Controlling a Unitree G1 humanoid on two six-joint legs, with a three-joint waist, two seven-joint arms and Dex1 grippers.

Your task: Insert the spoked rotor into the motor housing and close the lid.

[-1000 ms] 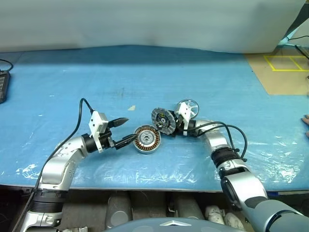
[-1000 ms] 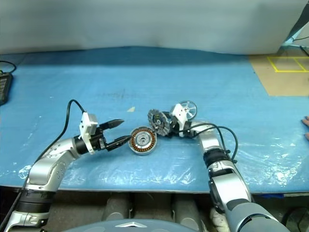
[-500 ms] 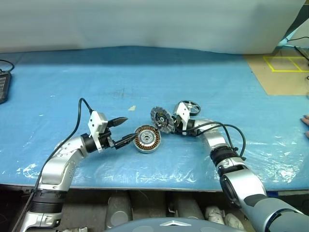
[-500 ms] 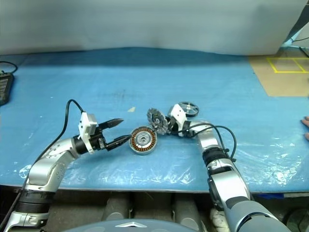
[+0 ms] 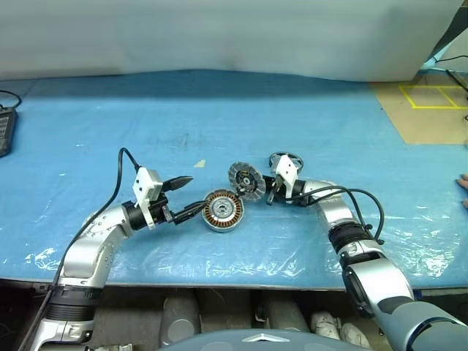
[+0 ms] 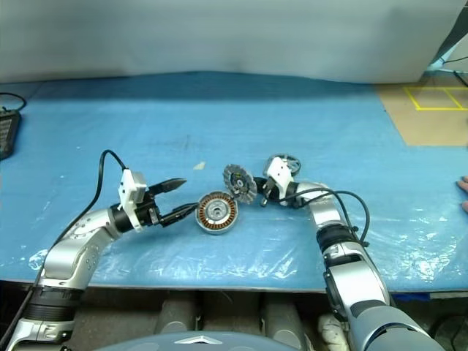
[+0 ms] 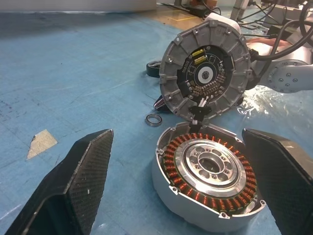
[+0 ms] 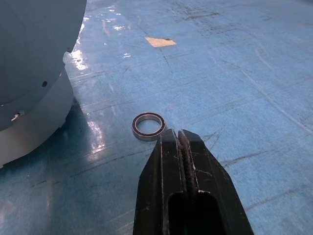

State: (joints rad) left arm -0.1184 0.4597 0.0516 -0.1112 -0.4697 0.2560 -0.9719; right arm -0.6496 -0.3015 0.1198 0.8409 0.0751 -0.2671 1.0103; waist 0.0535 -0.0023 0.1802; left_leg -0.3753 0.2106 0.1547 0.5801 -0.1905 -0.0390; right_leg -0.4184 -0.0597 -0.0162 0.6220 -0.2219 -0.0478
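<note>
Heads up: your right gripper [image 8: 180, 139] has just snapped shut on nothing. The rotor [image 5: 284, 159] it was at a second ago lies flat behind it, so you need to re-grab. Lid [image 7: 204, 72] stands propped over the housing [image 7: 209, 182], beyond your left gripper's [image 5: 189, 194] wide-open fingers.

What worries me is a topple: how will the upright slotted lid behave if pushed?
The lid stands nearly upright on its edge beside the housing, so a push would probably tip it flat or set it rolling. It looks like solid metal, so likely stiff and heavy for its size. Its notched rim may give jaws some purchase.
</note>
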